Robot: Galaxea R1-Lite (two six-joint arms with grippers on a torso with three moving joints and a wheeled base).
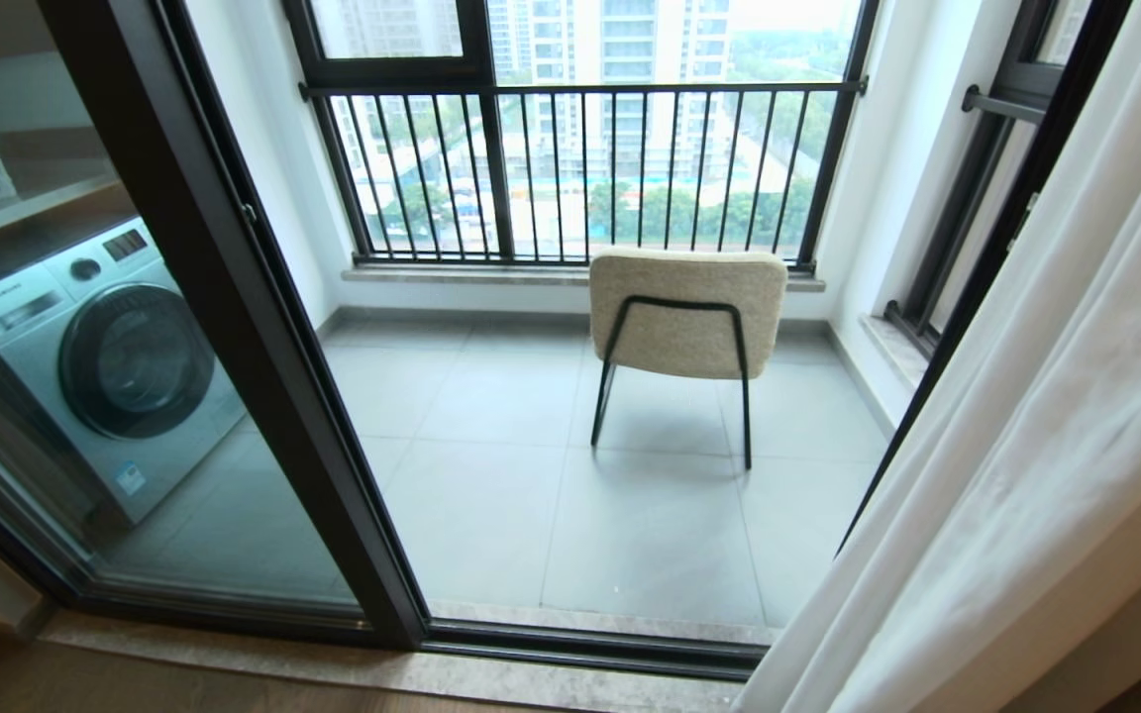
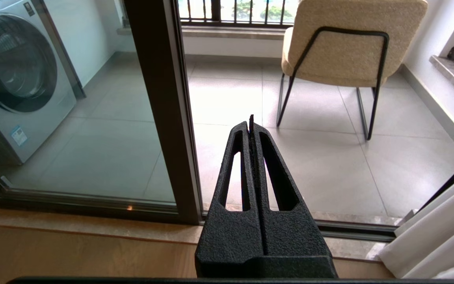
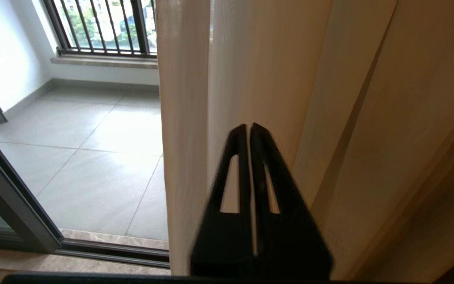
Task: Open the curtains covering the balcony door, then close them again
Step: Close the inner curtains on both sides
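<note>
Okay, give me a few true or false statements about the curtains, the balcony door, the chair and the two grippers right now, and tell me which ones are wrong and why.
1. The curtains are bunched at the right side, leaving the balcony in plain sight. True.
2. The chair faces the room, seat toward the camera. False: its back is toward the camera and it faces the railing.
3. The right gripper is shut, pointing at the curtain folds. True.
4. The left gripper is open and clamped on the curtains. False: it is shut, holds nothing, and points toward the balcony floor beside the balcony door frame.
5. A washing machine stands behind the left glass panel. True.
</note>
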